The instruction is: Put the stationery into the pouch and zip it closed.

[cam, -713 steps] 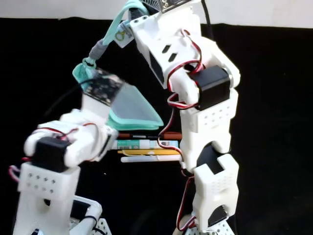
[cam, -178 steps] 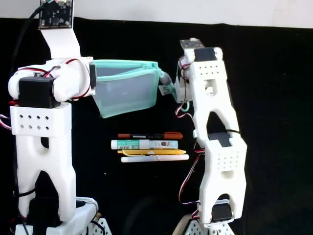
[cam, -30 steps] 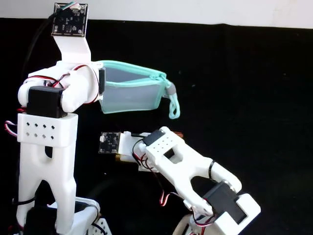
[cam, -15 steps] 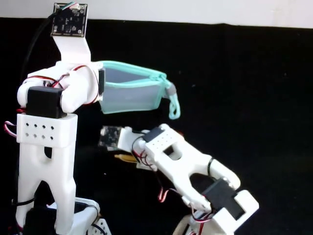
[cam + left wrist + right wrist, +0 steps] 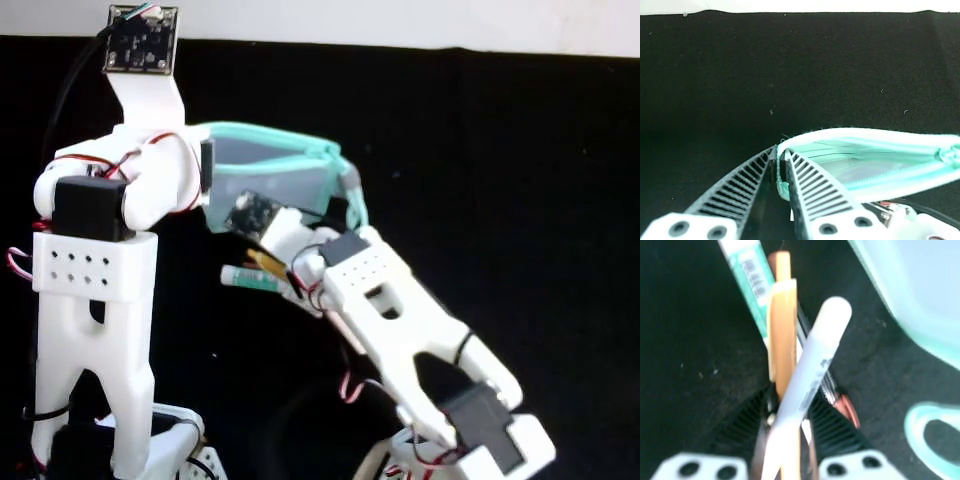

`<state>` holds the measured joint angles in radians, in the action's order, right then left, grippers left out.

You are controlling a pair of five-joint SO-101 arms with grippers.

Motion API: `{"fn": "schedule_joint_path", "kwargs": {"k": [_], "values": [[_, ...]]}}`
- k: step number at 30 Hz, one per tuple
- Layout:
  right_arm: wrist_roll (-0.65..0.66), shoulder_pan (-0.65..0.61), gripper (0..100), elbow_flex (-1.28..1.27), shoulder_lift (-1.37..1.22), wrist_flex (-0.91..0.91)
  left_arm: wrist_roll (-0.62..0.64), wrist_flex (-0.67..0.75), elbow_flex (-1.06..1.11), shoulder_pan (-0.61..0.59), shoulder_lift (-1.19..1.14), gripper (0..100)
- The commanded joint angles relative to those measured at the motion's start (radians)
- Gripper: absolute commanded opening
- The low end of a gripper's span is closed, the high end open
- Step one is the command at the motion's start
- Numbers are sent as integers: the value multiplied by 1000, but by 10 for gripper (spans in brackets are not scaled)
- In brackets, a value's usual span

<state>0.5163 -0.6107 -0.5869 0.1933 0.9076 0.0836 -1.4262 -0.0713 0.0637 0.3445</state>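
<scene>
My left gripper (image 5: 207,170) is shut on one end of the mint pouch (image 5: 275,170) and holds it in the air, mouth open. In the left wrist view the fingers (image 5: 781,162) pinch the pouch's rim (image 5: 875,160) beside the unzipped zipper. My right gripper (image 5: 285,275) hangs just below and in front of the pouch, shut on two pieces of stationery. In the right wrist view, a white marker (image 5: 815,370) and a yellow pen (image 5: 782,325) stick out of the gripper, above a green-and-white pen (image 5: 747,275) and a brown-capped pen (image 5: 845,410) on the table. The pouch (image 5: 920,290) lies beyond their tips.
A black cloth (image 5: 520,200) covers the table, with a white wall strip (image 5: 400,20) along the back. The pouch's mint wrist loop (image 5: 930,435) dangles near the right gripper. The left arm's white body (image 5: 95,300) stands tall at the left.
The right arm has lifted the white marker and the yellow pen off the table and up towards the pouch. The left arm and the pouch have stayed where they were.
</scene>
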Motion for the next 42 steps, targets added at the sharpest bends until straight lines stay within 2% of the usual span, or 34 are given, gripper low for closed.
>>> {"fn": "schedule_joint_path", "kwargs": {"k": [1,28,35,42], "values": [[-60,13,8,-7,117,4,2,-15,13,5,-8,7],[-364,25,8,-61,507,77,-2,-15,13,7,-8,7],[-454,27,8,48,510,79,-3,-15,13,4,-7,7],[-468,27,7,174,507,137,-3,-15,15,2,-7,7]]}}
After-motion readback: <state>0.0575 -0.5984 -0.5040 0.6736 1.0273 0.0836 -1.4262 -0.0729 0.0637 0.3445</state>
